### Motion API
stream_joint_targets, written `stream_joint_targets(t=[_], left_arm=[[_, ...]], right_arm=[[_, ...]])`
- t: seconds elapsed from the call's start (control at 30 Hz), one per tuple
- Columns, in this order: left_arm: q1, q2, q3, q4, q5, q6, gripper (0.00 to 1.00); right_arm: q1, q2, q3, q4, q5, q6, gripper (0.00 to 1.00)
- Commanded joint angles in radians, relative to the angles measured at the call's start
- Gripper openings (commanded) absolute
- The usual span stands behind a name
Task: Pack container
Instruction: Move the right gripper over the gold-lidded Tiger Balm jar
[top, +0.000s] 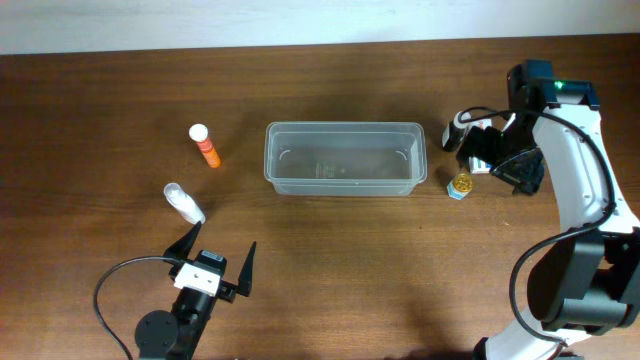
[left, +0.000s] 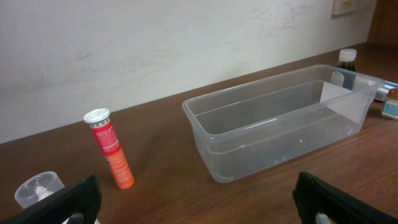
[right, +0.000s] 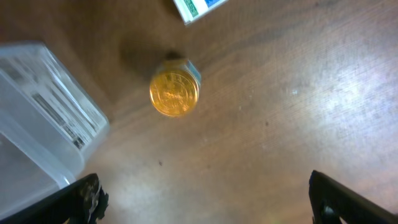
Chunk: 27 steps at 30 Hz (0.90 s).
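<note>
The clear plastic container (top: 345, 160) stands empty at the table's middle; it also shows in the left wrist view (left: 280, 124), and one corner shows in the right wrist view (right: 37, 118). An orange tube (top: 206, 146) with a white cap lies left of it and shows in the left wrist view (left: 111, 148). A small white bottle (top: 184, 203) lies nearer my left gripper (top: 218, 262), which is open and empty (left: 199, 202). My right gripper (top: 500, 158) is open and empty (right: 205, 199), hovering over the table beside a gold-lidded jar (top: 461, 186), which shows from above in the right wrist view (right: 175, 93).
A dark bottle with a white cap (top: 455, 130) stands right of the container, visible past its far end (left: 346, 62). A white and blue box (right: 199, 7) lies beyond the jar. A pale wall runs along the table's far edge.
</note>
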Motion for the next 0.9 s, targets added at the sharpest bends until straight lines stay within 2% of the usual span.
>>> stream_joint_targets(t=[0.0,0.4,0.87], left_arm=[[-0.006,-0.008,-0.002,-0.007,-0.007,0.013,0.99],[-0.006,-0.008,-0.002,-0.007,-0.007,0.013,0.99],[-0.006,-0.008,-0.002,-0.007,-0.007,0.013,0.99]], right_arm=[[0.01,0.01,-0.031,0.037,0.026,0.055,0.98],[0.01,0.01,-0.232,0.273,0.023,0.05,0.98],[0.011,0.023,-0.293,0.374,0.026,0.047,0.99]])
